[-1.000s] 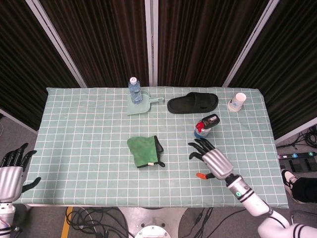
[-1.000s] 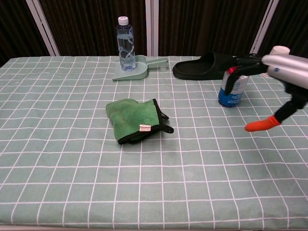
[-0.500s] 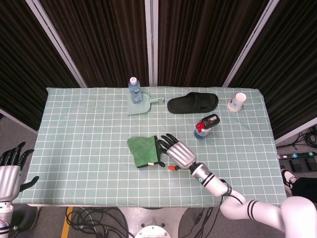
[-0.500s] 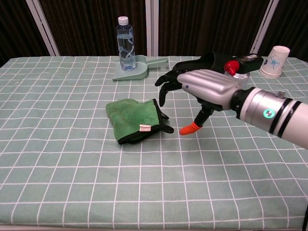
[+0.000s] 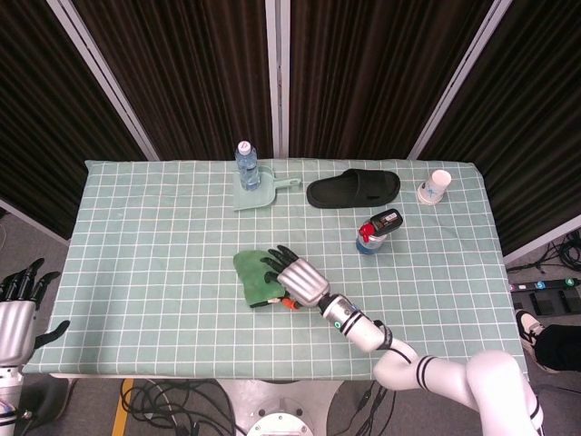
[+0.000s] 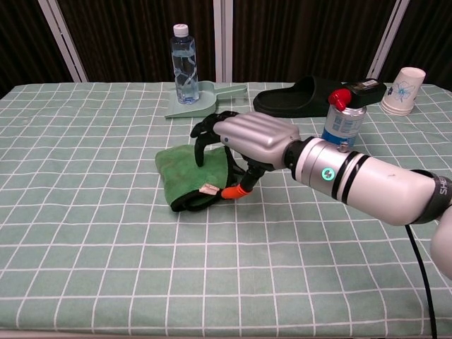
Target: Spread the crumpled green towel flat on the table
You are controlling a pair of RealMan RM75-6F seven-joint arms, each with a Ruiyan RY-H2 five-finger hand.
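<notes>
- Hovering over the green towel (image 6: 183, 173), right hand (image 6: 244, 139) with dark fingers (image 6: 205, 134) spread and curled downward, tips at or just above the cloth; contact hard to judge, nothing gripped.
- Pointing down at the towel's near right edge, orange-tipped thumb (image 6: 233, 191) just beside a small white tag (image 6: 209, 188).
- Lying bunched and folded under those fingers, towel with dark trim along its right side, in the middle of the worktop (image 6: 85, 233); same towel in the head view (image 5: 252, 272) half covered by the right hand (image 5: 295, 277).
- Stretching back from the hand toward the near right corner, silver forearm (image 6: 360, 180) with a green light on its wrist.
- Beyond the fingers, toward the far edge: clear water bottle (image 6: 183, 65) standing upright in a pale green dustpan (image 6: 205, 102).
- Far right of the fingers: black slipper (image 6: 296, 99), then an upright blue can (image 6: 344, 127) with a red-and-black object on top, then a paper cup (image 6: 405, 90) near the far right corner.
- Well apart from all this, off the worktop's near left corner in the head view: left hand (image 5: 18, 313), fingers apart, holding nothing.
</notes>
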